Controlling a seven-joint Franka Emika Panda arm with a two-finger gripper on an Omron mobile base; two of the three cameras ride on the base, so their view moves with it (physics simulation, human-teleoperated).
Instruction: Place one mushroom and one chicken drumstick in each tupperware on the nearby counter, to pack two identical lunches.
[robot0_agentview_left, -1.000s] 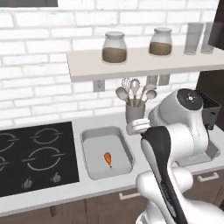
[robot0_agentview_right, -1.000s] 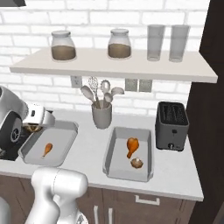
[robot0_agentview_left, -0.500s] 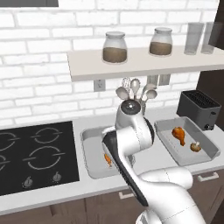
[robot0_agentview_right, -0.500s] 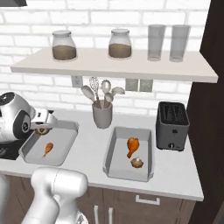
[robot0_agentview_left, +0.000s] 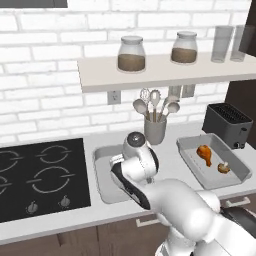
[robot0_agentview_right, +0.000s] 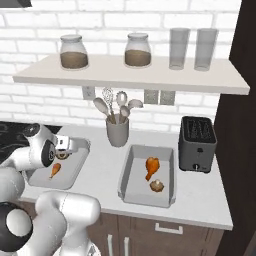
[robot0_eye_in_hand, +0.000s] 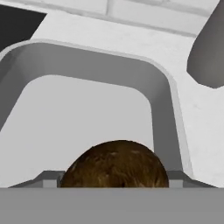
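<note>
Tupperware (robot0_agentview_right: 75, 170): shallow grey tray holding one orange drumstick (robot0_agentview_right: 55, 170).

Two shallow light-grey tupperware trays with rounded corners and raised rims lie flat on the pale bench (robot0_agentview_right: 200, 200), either side of the utensil cup (robot0_agentview_right: 118, 134). The tray right of the cup (robot0_agentview_right: 129, 170) holds one orange-brown chicken drumstick (robot0_agentview_right: 151, 166) lying lengthwise and, just in front of it, a small tan mushroom (robot0_agentview_right: 157, 186). The tray left of the cup (robot0_agentview_right: 80, 160) holds a second drumstick (robot0_agentview_right: 55, 170) near its middle. In the hand view a brown round mushroom cap (robot0_eye_in_hand: 114, 165) sits between the gripper tips, above the tray's floor
</note>
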